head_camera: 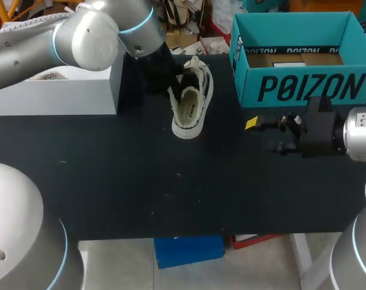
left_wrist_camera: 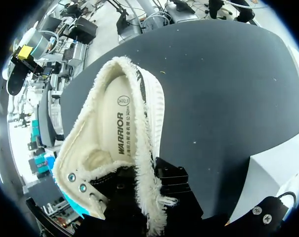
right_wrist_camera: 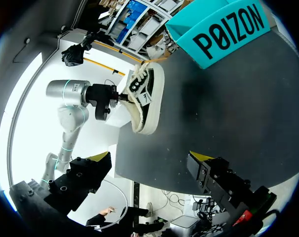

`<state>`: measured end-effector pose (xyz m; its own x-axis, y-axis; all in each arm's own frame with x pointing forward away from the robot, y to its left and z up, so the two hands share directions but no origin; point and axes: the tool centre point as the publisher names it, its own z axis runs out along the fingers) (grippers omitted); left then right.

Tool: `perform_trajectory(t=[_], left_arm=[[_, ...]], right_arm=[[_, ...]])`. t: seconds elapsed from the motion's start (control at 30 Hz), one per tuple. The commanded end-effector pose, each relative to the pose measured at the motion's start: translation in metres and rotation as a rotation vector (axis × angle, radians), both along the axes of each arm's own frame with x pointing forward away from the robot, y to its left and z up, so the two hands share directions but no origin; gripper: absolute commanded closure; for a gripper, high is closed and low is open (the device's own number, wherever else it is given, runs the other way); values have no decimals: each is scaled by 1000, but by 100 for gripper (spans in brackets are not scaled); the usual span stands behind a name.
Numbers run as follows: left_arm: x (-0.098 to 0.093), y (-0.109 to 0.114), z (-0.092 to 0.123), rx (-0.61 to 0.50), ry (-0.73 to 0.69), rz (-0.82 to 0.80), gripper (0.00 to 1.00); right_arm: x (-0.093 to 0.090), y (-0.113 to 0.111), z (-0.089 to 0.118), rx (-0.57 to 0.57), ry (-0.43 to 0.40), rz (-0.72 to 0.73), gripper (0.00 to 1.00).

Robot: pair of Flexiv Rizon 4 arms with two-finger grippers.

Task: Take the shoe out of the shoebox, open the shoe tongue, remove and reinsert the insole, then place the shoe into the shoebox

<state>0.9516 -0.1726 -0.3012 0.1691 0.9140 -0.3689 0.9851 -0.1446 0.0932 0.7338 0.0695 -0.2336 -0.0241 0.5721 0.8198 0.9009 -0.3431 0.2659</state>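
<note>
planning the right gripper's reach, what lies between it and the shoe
Only bare black tabletop between the right gripper and the white fleece-lined sneaker, in head view.

Left claw [left_wrist_camera: 165, 190] tips — behind the shoe [left_wrist_camera: 114, 133]

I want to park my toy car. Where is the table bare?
The wide front strip of the table, on the robot's side of the shoe and the open right end effector, is bare. It is crowded at the back: the left end effector grips the shoe between the white box and the shoebox.
</note>
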Motion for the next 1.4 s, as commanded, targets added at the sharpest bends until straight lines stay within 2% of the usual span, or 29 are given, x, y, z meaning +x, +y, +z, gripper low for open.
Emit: perform_trajectory(t=[0.03, 0.2, 0.23, 0.3, 0.43, 0.57, 0.67, 0.8, 1.13, 1.4], left_arm=[[24, 9, 19, 2, 21, -10, 100], [48, 9, 44, -37, 37, 36, 100], [48, 9, 44, -37, 37, 36, 100], [51, 11, 62, -74, 71, 105, 100], [56, 21, 83, -113, 89, 253, 100], [62, 45, 98, -142, 112, 425, 100], [66, 75, 107, -159, 126, 576, 100], [62, 101, 119, -175, 126, 704, 100], [43, 149, 140, -170, 139, 971, 100], [43, 149, 140, -170, 139, 971, 100]], right_arm=[[0, 1, 0, -2, 1, -2, 0], [0, 1, 0, -2, 1, -2, 0], [0, 1, 0, -2, 1, -2, 0], [0, 1, 0, -2, 1, -2, 0], [0, 1, 0, -2, 1, -2, 0], [0, 1, 0, -2, 1, -2, 0], [0, 1, 0, -2, 1, -2, 0], [0, 1, 0, -2, 1, -2, 0], [0, 1, 0, -2, 1, -2, 0], [0, 1, 0, -2, 1, -2, 0]])
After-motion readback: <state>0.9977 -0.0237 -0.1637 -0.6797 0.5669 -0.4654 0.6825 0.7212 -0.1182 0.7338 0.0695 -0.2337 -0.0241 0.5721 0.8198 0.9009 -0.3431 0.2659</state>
